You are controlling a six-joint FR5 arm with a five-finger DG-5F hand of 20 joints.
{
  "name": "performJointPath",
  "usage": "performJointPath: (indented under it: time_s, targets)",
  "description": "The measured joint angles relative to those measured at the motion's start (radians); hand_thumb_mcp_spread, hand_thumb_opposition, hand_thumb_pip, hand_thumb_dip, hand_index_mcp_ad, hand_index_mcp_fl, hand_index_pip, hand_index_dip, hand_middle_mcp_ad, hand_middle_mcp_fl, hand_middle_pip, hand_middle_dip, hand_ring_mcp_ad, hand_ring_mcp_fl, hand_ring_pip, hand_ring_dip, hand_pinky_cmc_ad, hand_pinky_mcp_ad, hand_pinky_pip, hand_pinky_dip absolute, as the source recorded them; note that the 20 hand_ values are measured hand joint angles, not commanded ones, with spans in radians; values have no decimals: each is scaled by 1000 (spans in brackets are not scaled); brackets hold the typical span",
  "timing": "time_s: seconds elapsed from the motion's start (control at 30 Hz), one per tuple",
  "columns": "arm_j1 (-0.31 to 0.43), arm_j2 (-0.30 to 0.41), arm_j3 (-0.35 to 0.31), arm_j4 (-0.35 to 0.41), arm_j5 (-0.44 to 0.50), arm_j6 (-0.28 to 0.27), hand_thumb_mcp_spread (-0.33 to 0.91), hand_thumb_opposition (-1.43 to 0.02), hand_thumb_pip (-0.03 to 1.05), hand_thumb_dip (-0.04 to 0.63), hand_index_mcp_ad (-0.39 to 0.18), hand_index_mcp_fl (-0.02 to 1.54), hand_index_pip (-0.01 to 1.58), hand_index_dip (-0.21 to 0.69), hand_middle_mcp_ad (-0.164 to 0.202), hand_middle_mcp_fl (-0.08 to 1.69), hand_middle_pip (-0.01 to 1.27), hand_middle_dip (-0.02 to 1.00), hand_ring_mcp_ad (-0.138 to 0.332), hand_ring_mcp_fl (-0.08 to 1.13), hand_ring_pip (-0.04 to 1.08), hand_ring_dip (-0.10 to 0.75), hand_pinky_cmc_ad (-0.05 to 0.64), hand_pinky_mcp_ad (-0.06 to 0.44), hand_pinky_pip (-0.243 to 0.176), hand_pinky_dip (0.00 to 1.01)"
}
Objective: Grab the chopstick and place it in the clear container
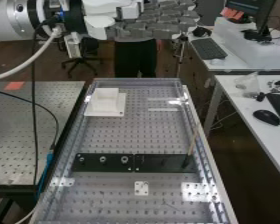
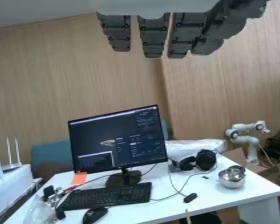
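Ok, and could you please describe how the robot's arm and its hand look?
The arm is white, with a silvery metal ring and a black band before the hand; a pale cable and a thin black one hang from it. The hand has dark grey, segmented fingers.

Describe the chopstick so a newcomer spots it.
Find the perforated bench, then the black bar across it. At the bar's right end in the high view, the chopstick rises, slightly tilted: a thin tan stick, unlike the round metal studs toward the other end.
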Motion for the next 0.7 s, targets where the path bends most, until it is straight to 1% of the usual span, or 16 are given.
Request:
performJointPath:
  time_s: [0.1,0.13,0.17,0.2,0.23,0.27,0.33,0.37,0.4,0.43,0.5,0.53,0.57,0.6,0.63,0.7]
  targets:
    - [-4,-15,-12,28,-3,37,0,-5,24,7,-45,-5,21,12,79,5,16,24,66,12,16,30,44,40,19,19]
    - [-6,-22,-14,36,-3,56,7,-19,54,7,-49,-9,24,16,75,19,19,24,70,12,16,30,44,37,19,19]
    - [-6,-26,-14,39,-2,65,37,-72,145,26,-47,28,21,12,66,33,24,35,66,12,19,31,47,37,9,21]
    - [-8,-35,-14,46,-1,88,122,-141,298,49,-54,87,21,54,63,70,40,63,70,14,21,31,63,40,2,33]
    - [-9,-45,-13,54,2,110,211,-251,494,84,-86,138,37,79,61,138,72,98,70,12,38,28,77,65,2,42]
    - [-9,-51,-11,57,4,119,258,-314,541,101,-108,154,52,99,61,188,87,126,68,14,51,28,115,101,-2,51]
    - [-9,-72,-1,68,14,140,278,-445,504,136,-152,204,52,145,61,216,91,216,73,12,68,47,188,161,-28,79]
    - [-10,-77,4,69,16,145,291,-494,508,152,-154,222,52,159,61,251,89,243,75,12,63,59,213,183,-44,89]
    - [-10,-83,9,68,16,153,295,-545,522,164,-157,251,59,187,59,278,89,274,87,12,72,75,248,197,-51,108]
    - [-12,-89,15,64,16,168,295,-585,567,176,-171,265,56,187,58,316,101,307,80,17,70,77,271,215,-61,120]
    - [-17,-99,22,59,16,196,298,-651,586,176,-173,293,70,206,59,367,108,351,99,16,87,89,309,248,-61,124]
    - [-22,-106,23,56,14,215,302,-682,595,173,-171,307,65,211,59,382,108,367,115,10,93,87,330,253,-61,133]
    - [-26,-109,23,56,12,225,297,-695,604,176,-171,328,68,220,58,408,106,382,113,14,110,98,328,265,-58,138]
    - [-33,-112,23,59,7,243,300,-714,607,173,-175,344,70,227,61,408,110,415,129,14,103,103,351,262,-65,138]
    - [-41,-115,21,63,-1,262,302,-730,613,190,-175,346,68,239,61,424,105,445,134,14,106,110,360,276,-80,140]
    - [-57,-121,20,71,-17,293,304,-759,630,190,-175,347,65,253,58,463,110,480,129,14,101,119,363,279,-91,148]
